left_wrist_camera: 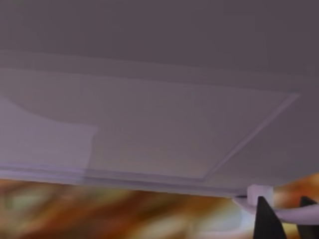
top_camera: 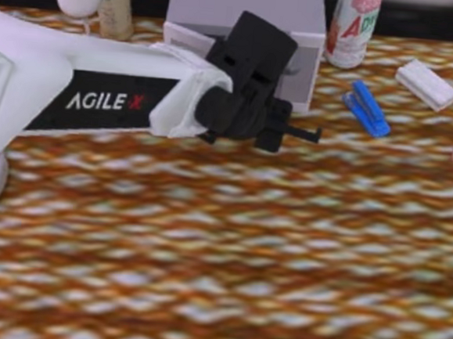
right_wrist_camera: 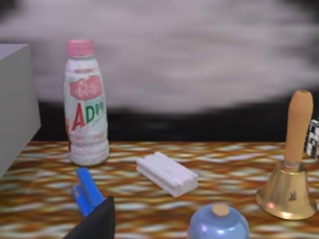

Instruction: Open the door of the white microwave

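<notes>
Left wrist view is showing the left gripper (left_wrist_camera: 281,216) with its jaws sitting either side of the door's handle (left_wrist_camera: 260,191) — narrow, seemingly closing on it. The door (left_wrist_camera: 149,134) is filling that view, standing slightly ajar on the microwave (top_camera: 246,14) at the desk's (top_camera: 221,240) far edge. Pulling seems underway — next, swinging the handle outward in an arc. The right gripper is appearing nowhere overhead.

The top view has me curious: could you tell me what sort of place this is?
Probably a rendered tabletop test scene, not a real kitchen: a white microwave shares a woven-patterned table with a blue stapler, a brass hand bell and a drink bottle.
</notes>
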